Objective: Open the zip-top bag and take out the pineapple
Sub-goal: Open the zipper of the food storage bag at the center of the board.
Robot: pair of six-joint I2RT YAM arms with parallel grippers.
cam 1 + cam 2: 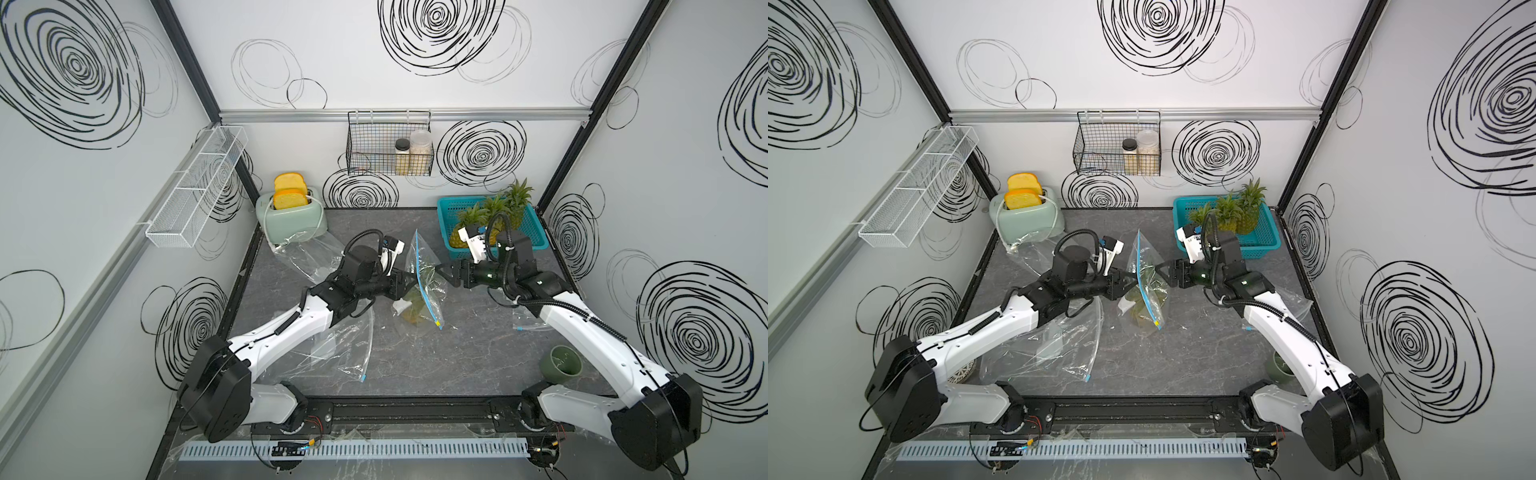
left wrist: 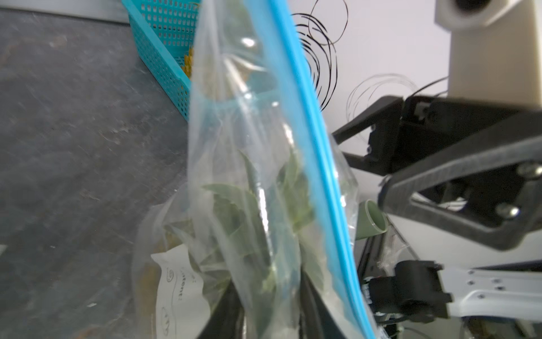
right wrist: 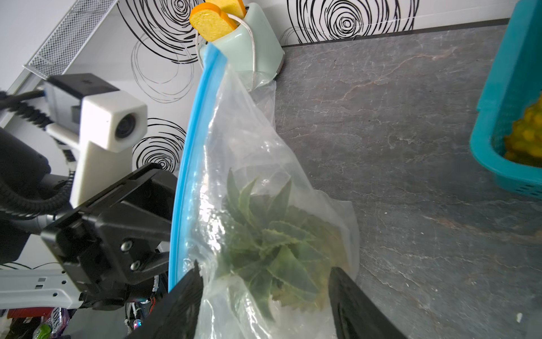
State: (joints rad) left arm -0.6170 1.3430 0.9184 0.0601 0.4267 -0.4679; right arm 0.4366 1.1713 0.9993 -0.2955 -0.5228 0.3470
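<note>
Swirl-marked walls [image 1: 332,41], perhaps stone tabletop [image 1: 436,365]

Your zip-top bag [image 3: 249,141] is clear, glossy, crinkled plastic film with a smooth blue seal strip [image 3: 187,164]; the pineapple [image 3: 272,240] leaves inside look matt and saw-edged. The table [image 1: 457,353] is matt grey stone-look; at one o'clock, the basket [image 1: 444,220] is perforated teal plastic.
</note>
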